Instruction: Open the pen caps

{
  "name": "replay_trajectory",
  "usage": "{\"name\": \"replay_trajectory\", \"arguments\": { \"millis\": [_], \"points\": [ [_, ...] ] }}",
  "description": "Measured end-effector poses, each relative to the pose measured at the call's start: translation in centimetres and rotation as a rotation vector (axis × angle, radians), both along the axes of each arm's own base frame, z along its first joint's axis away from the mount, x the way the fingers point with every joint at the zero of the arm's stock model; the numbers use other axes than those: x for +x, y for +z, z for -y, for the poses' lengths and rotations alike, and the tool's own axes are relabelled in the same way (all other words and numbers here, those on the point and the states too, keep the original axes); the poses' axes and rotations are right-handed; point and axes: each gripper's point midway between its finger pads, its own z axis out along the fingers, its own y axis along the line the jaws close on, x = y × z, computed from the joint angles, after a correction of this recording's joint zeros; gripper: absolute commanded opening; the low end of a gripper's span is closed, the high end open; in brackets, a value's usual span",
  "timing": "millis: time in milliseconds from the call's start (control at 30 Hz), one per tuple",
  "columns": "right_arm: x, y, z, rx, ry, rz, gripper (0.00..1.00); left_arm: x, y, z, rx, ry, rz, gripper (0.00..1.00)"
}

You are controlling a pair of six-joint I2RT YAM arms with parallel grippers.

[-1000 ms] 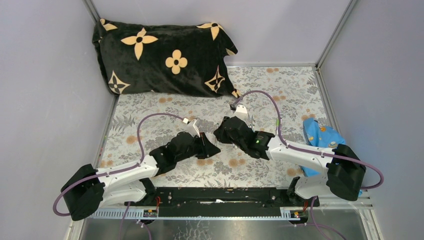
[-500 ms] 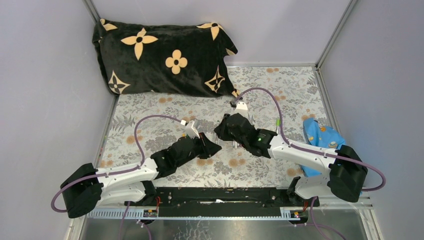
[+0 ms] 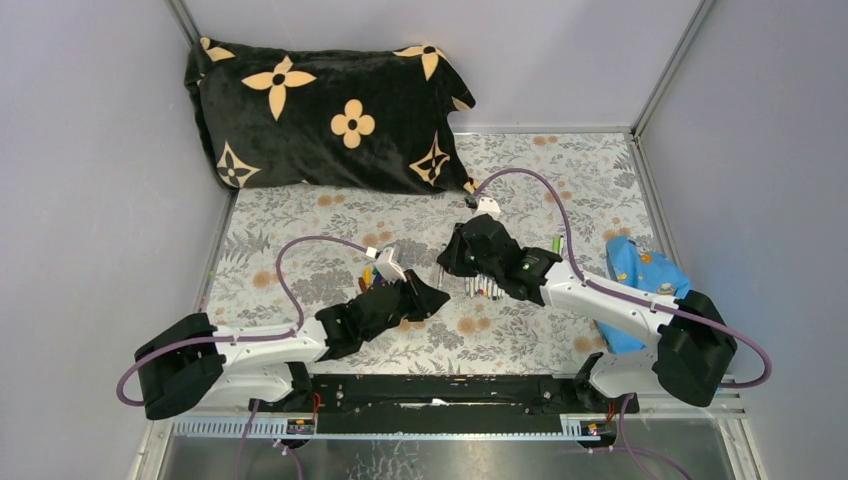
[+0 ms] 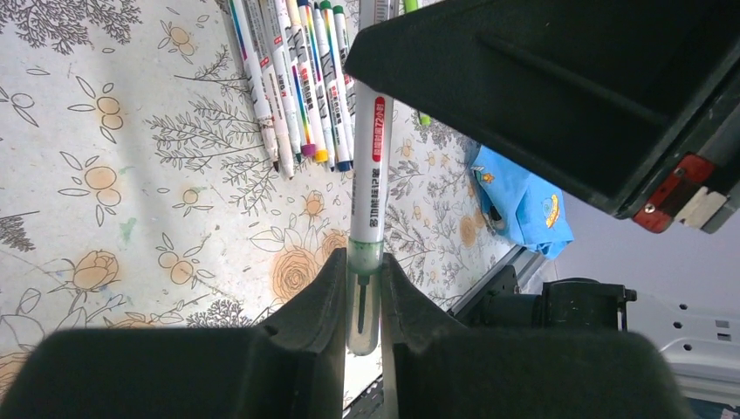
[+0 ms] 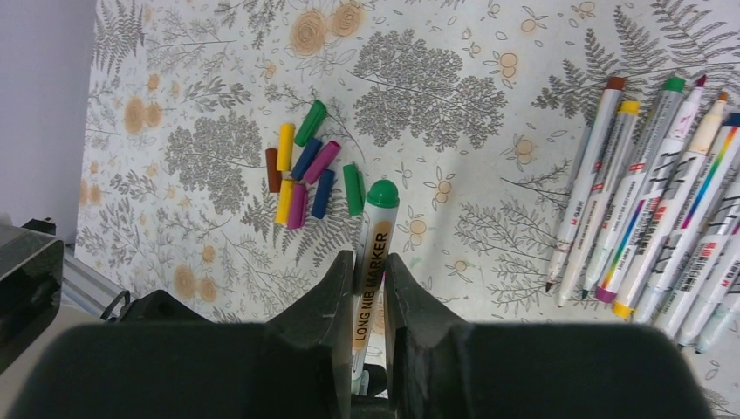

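Both grippers hold one whitish pen. My left gripper (image 4: 364, 284) is shut on its clear, green-ringed cap (image 4: 364, 310), with the nib showing inside. The barrel (image 4: 370, 175) runs up into my right gripper (image 5: 369, 262), which is shut on the barrel marked "LONG NIB MARKER" (image 5: 373, 262); its green end (image 5: 382, 194) sticks out beyond the fingers. Several loose coloured pen caps (image 5: 305, 170) lie in a small pile on the cloth. A row of pens (image 5: 663, 201) lies to the right. In the top view the grippers (image 3: 425, 297) (image 3: 462, 262) meet mid-table, beside the pens (image 3: 483, 290).
A black pillow with tan flowers (image 3: 320, 110) fills the back left corner. A blue pouch (image 3: 640, 270) lies at the right edge; it also shows in the left wrist view (image 4: 524, 205). Grey walls enclose the floral table cover (image 3: 560, 180).
My right gripper has moved back and slightly right, uncovering the row of pens. My left gripper has barely moved. Both stay shut on the pen.
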Motion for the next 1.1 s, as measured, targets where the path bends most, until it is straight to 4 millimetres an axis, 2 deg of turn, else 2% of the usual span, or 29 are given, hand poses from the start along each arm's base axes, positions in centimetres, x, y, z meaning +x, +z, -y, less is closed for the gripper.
{"name": "replay_trajectory", "arguments": {
  "millis": [200, 367, 433, 533, 633, 733, 800, 867, 1000, 1100],
  "points": [
    [0.5, 0.0, 0.9, -0.025, -0.005, -0.009, 0.00, -0.1, -0.4, 0.5, -0.009, 0.019, -0.003, 0.00],
    [0.6, -0.3, 1.4, -0.054, 0.000, -0.006, 0.00, -1.0, -1.2, 1.0, 0.005, 0.017, -0.019, 0.00],
    [2.5, 0.6, 2.3, -0.063, -0.062, 0.058, 0.00, -2.8, -2.8, 0.8, 0.053, -0.023, -0.052, 0.00],
    [7.1, 4.2, 4.5, -0.024, -0.219, 0.194, 0.00, -7.0, -7.6, -0.8, 0.207, -0.122, -0.133, 0.00],
    [8.7, 6.8, 5.3, 0.012, -0.287, 0.271, 0.00, -8.3, -9.6, -2.2, 0.288, -0.141, -0.169, 0.00],
    [8.9, 7.6, 5.4, 0.020, -0.298, 0.298, 0.01, -8.2, -9.6, -2.4, 0.296, -0.131, -0.167, 0.00],
    [8.9, 7.4, 5.6, 0.003, -0.296, 0.294, 0.17, -8.1, -9.4, -2.6, 0.299, -0.124, -0.160, 0.00],
    [8.6, 7.2, 5.7, -0.010, -0.290, 0.284, 0.29, -7.9, -9.0, -2.8, 0.300, -0.111, -0.148, 0.00],
    [7.3, 7.0, 6.0, -0.011, -0.256, 0.254, 0.39, -6.9, -7.3, -2.9, 0.280, -0.077, -0.097, 0.00],
    [5.5, 7.1, 6.3, 0.022, -0.229, 0.239, 0.43, -6.3, -5.7, -2.8, 0.251, -0.066, -0.048, 0.00]
  ]
}}
